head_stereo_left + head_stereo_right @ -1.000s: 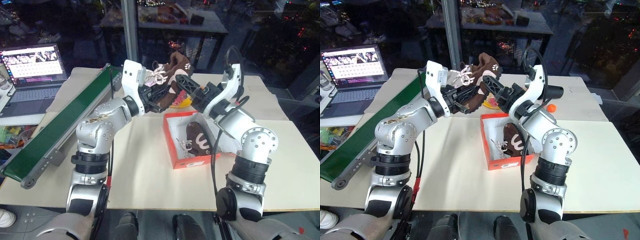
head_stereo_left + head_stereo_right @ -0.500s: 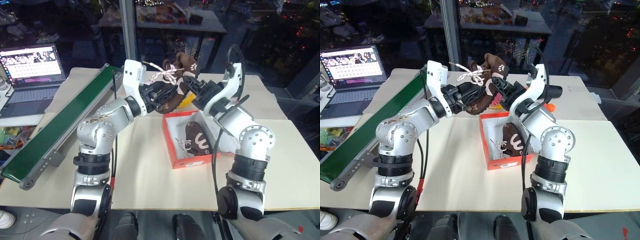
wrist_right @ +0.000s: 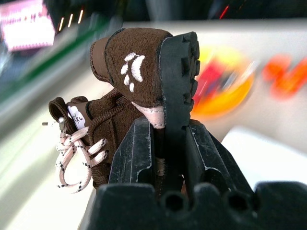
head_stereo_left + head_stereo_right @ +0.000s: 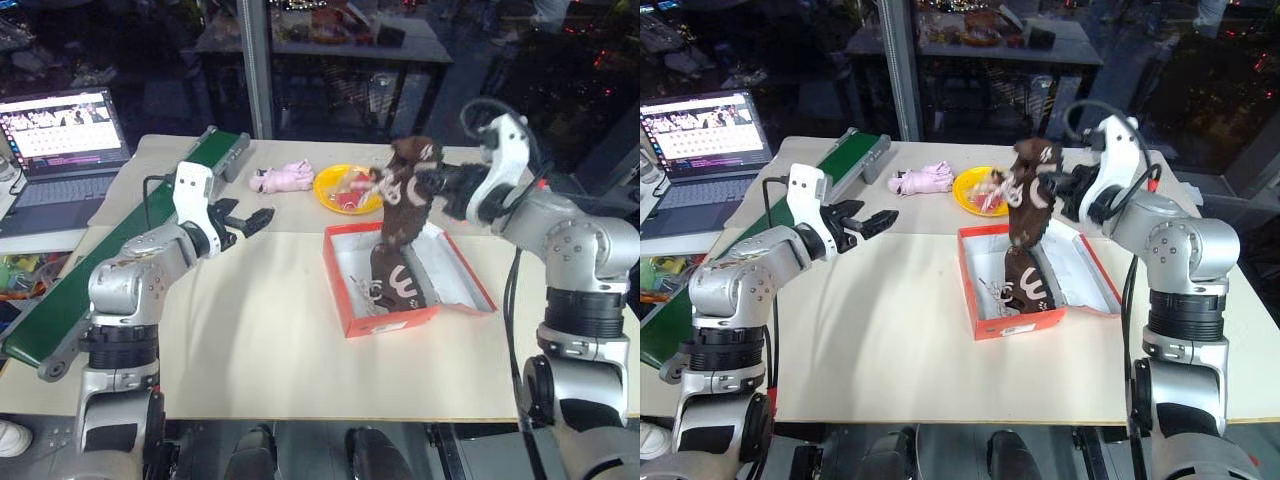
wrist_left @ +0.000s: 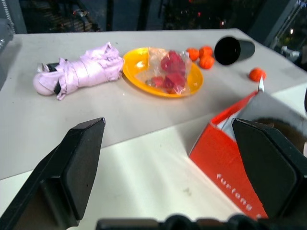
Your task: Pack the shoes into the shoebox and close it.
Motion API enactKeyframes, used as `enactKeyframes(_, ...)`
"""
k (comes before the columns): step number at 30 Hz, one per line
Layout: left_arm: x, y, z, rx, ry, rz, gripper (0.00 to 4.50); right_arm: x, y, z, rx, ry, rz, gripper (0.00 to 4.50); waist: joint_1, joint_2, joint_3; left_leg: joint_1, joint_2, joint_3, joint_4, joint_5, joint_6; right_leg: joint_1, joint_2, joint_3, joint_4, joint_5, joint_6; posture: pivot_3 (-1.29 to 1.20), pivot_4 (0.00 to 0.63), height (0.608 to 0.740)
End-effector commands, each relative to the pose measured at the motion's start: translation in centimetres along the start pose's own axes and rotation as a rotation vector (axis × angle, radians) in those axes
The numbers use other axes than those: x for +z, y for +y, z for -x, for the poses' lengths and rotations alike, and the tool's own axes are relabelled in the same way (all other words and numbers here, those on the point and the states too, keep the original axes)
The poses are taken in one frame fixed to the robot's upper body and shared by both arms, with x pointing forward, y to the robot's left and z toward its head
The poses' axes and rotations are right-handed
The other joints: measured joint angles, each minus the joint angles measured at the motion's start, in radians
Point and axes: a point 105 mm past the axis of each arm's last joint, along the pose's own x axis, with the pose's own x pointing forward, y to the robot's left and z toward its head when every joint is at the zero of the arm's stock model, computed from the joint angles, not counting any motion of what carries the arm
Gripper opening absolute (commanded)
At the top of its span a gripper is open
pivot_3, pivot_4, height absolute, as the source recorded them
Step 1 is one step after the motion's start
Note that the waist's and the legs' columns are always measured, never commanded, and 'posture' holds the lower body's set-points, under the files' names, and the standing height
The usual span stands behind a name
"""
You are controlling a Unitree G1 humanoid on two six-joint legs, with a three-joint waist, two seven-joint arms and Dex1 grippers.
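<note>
1. Since a second ago the brown shoe has passed from my left jaws to my right jaws, and both arms have swung apart; the left gripper (image 4: 252, 218), which was clamped on it, has pulled back to its own side with nothing in it.
2. My left jaws stand wide open, two blunt black fingers (image 5: 79, 158) spread apart, hovering above the pale tabletop (image 4: 270, 340).
3. My right gripper (image 4: 1058, 186) is clamped on the hanging shoe (image 4: 405, 190) at its heel, the ridged black sole pressed against one finger (image 3: 201, 153).
4. That shoe is dark brown and suede-like, with a white paw mark stitched on the heel and cream laces dangling in loops; it hangs toe-down from the right jaws, just over the shoebox (image 4: 350, 300).
5. Its toe reaches down to the second shoe (image 4: 398, 283), which lies inside the box directly below the right jaws; I cannot tell whether the two touch.
6. Orange-red cardboard outside and white within, the shoebox has its flap lid folded open toward the right arm's side.
7. Beyond the left jaws sits a round yellow plate (image 5: 139, 72) holding a clear bag of red pieces (image 5: 169, 72), and beside it a folded pink umbrella.
</note>
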Motion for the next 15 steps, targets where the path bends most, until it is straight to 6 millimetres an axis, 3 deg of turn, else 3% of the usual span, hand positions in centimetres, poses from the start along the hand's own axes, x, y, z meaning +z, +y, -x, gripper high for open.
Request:
enactKeyframes(1, 1.1, -0.9, 0.3, -0.017, -0.051, -0.05, 4.5, 0.4, 1.5, 0.6, 0.067, -0.006, 0.0, 0.38, 0.001, 0.0, 0.0, 0.0, 0.0, 0.0, 0.0, 0.0, 0.0, 0.0, 0.0, 0.0, 0.0, 0.0, 0.0, 0.0, 0.15, 0.736)
enactKeyframes(8, 0.5, -0.7, 0.7, 0.002, -0.04, -0.048, 4.5, -2.2, 2.4, -0.2, 0.104, 0.094, -0.032, 0.38, -0.001, 0.0, 0.0, 0.0, 0.0, 0.0, 0.001, 0.0, 0.0, 0.0, 0.0, 0.0, 0.0, 0.0, 0.0, 0.0, 0.15, 0.736)
enactKeyframes(15, 1.2, -0.5, 1.3, 0.009, -0.059, -0.061, 4.5, -7.2, 1.9, -3.2, 0.099, 0.236, -0.021, 0.38, 0.0, 0.0, 0.0, 0.0, 0.0, 0.0, 0.002, 0.0, 0.0, 0.0, 0.0, 0.0, 0.001, 0.0, 0.0, 0.0, 0.15, 0.736)
